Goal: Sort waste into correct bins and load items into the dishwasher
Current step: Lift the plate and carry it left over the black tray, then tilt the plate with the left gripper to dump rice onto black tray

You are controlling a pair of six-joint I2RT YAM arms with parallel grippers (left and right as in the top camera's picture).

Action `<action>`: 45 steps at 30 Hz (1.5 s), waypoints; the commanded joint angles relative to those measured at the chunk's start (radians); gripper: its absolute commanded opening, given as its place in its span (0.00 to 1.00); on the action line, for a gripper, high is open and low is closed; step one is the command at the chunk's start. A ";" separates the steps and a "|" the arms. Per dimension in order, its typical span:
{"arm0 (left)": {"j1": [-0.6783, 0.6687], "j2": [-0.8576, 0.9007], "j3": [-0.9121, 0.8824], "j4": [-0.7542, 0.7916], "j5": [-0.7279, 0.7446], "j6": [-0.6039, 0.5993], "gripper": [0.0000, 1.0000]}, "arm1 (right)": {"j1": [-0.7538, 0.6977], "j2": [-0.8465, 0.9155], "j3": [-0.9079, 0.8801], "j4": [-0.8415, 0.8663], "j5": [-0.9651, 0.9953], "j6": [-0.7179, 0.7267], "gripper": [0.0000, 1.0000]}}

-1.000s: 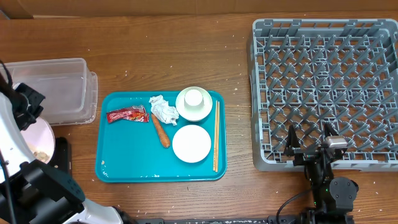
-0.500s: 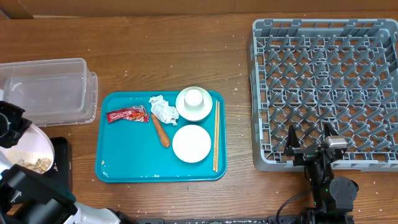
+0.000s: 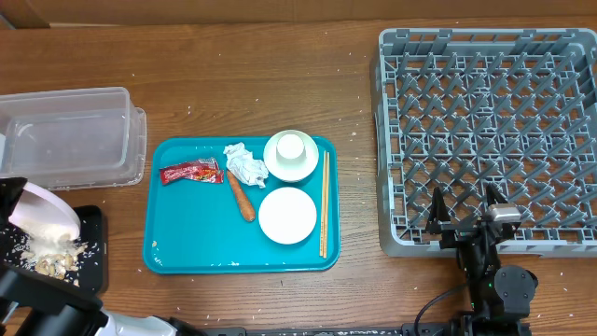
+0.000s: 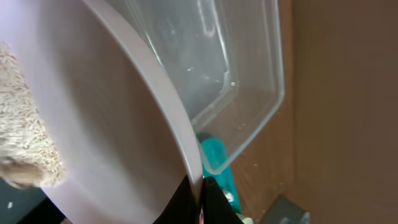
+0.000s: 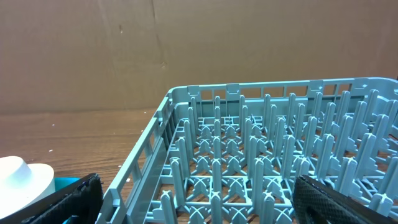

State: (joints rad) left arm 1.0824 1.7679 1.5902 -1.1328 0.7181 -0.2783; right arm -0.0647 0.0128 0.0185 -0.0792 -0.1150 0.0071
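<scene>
Left arm (image 3: 42, 303): near left corner of the overhead view, mostly out of frame.
Left claw (image 4: 200, 198): closed, pinching the rim of a tilted plate (image 3: 47, 213).
Right arm (image 3: 492, 280): low, near right side.
Right claw (image 3: 462, 213): fingers wide apart, level.

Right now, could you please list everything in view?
tub: 1, clear, left
black tray: 1, black, front-left
plate: 1, white, over black tray
rice scraps: many, whitish, plate, black tray
teal tray: 1, teal, centre
wrapper: 1, red, teal tray
napkin: 1, white, teal tray
sausage: 1, orange, teal tray
bowls: 2, white, teal tray
cup: 1, white, rear bowl
chopsticks: 2, pale, teal tray
rack: 1, grey, right
left gripper: shut on plate
right gripper: open, beside rack
</scene>
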 commanded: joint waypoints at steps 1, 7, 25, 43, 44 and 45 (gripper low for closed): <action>0.058 0.005 -0.002 -0.008 0.087 0.001 0.05 | 0.004 -0.010 -0.010 0.004 0.009 0.005 1.00; 0.141 0.005 -0.002 -0.027 0.115 0.035 0.08 | 0.004 -0.010 -0.010 0.004 0.009 0.005 1.00; 0.182 0.005 -0.002 -0.038 0.297 0.047 0.08 | 0.004 -0.010 -0.010 0.004 0.009 0.005 1.00; -0.044 0.005 -0.002 -0.150 -0.162 0.052 0.39 | 0.004 -0.010 -0.010 0.004 0.010 0.005 1.00; -0.081 0.005 -0.002 -0.143 -0.266 0.011 0.39 | 0.004 -0.010 -0.010 0.004 0.010 0.005 1.00; -0.111 0.005 -0.002 -0.139 -0.362 -0.033 0.40 | 0.004 -0.010 -0.010 0.004 0.009 0.005 1.00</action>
State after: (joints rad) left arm 1.0542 1.7679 1.5902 -1.2808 0.6651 -0.2077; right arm -0.0647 0.0128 0.0185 -0.0792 -0.1146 0.0067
